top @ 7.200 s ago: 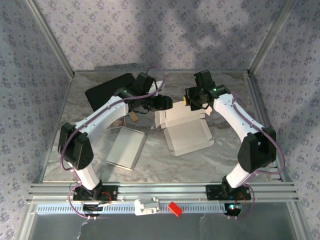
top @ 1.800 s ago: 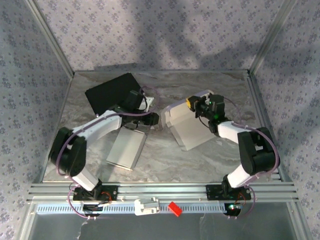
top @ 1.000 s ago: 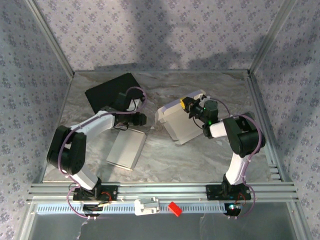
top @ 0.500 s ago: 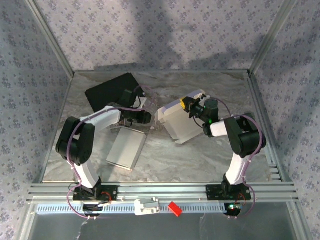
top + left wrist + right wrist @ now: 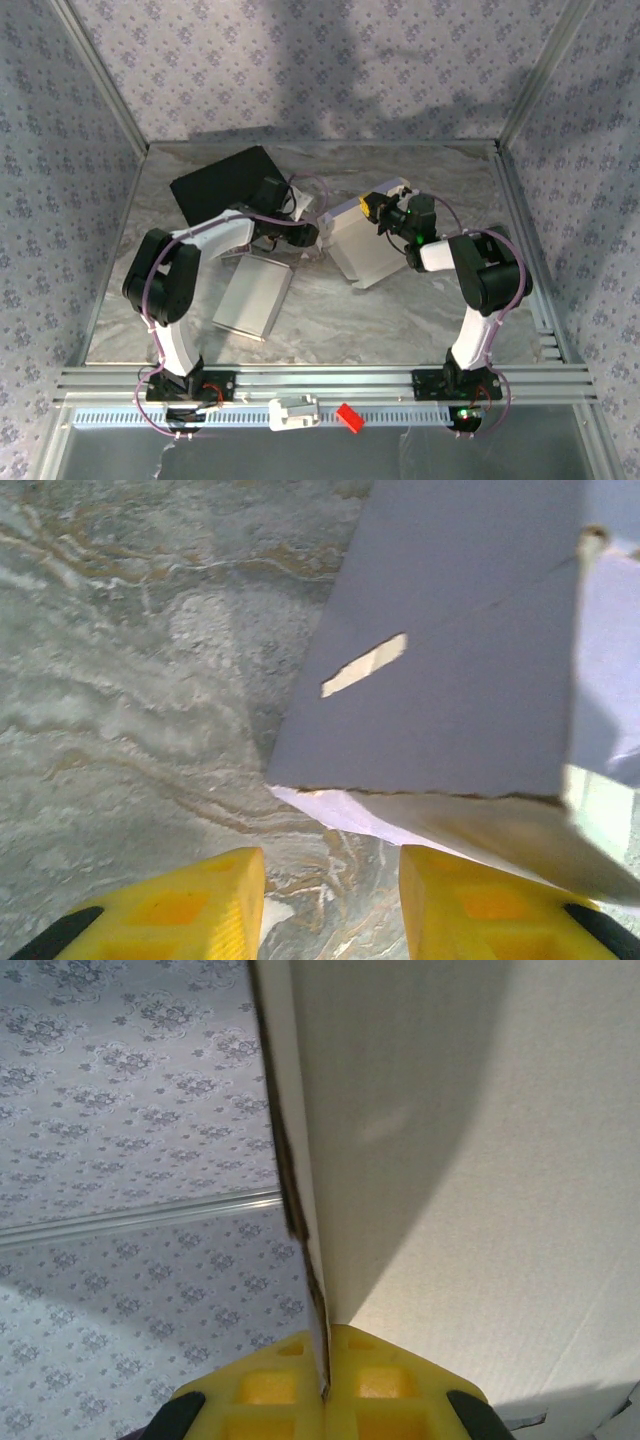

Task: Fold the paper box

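The white paper box [image 5: 362, 245] lies partly folded mid-table, its panels raised. My right gripper [image 5: 375, 207] is shut on the box's far edge; in the right wrist view the yellow fingers [image 5: 270, 1388] pinch a thin cardboard panel [image 5: 460, 1190] running up from them. My left gripper [image 5: 312, 236] sits at the box's left side, open. In the left wrist view its yellow fingertips [image 5: 200, 905] stand apart over the marble, with the box's corner [image 5: 440, 710] just ahead and nothing between them.
A flat grey-white folded box [image 5: 252, 297] lies on the marble near the left arm. A black board [image 5: 222, 180] rests at the back left. Metal frame posts and patterned walls ring the table [image 5: 330, 320].
The box went from flat and open to folded up under the right gripper. In the last second the left gripper moved right, up to the box's left side.
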`<state>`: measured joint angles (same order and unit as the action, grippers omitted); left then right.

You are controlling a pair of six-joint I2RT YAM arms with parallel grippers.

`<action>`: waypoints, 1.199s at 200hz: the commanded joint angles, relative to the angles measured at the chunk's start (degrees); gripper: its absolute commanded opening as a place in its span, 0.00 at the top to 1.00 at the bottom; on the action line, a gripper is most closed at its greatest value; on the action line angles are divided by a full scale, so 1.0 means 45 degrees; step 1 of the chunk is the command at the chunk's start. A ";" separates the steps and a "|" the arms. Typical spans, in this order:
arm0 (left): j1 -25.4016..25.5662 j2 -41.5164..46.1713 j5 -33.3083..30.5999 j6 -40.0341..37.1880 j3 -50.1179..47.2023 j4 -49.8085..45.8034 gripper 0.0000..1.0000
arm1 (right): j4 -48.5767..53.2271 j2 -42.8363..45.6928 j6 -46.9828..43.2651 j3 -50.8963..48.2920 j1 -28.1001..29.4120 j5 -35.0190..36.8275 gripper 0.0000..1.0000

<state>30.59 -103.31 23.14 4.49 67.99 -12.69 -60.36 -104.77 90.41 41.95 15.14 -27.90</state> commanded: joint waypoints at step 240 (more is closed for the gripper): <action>0.0174 -0.0675 0.2278 -0.1673 -0.0142 0.3048 0.73 | 0.0707 -0.0292 0.1133 0.0803 0.0114 0.0217 1.00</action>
<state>31.46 -105.38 29.45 -2.74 64.79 -2.63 -57.14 -104.92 93.45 44.42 15.29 -27.40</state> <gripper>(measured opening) 0.274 0.059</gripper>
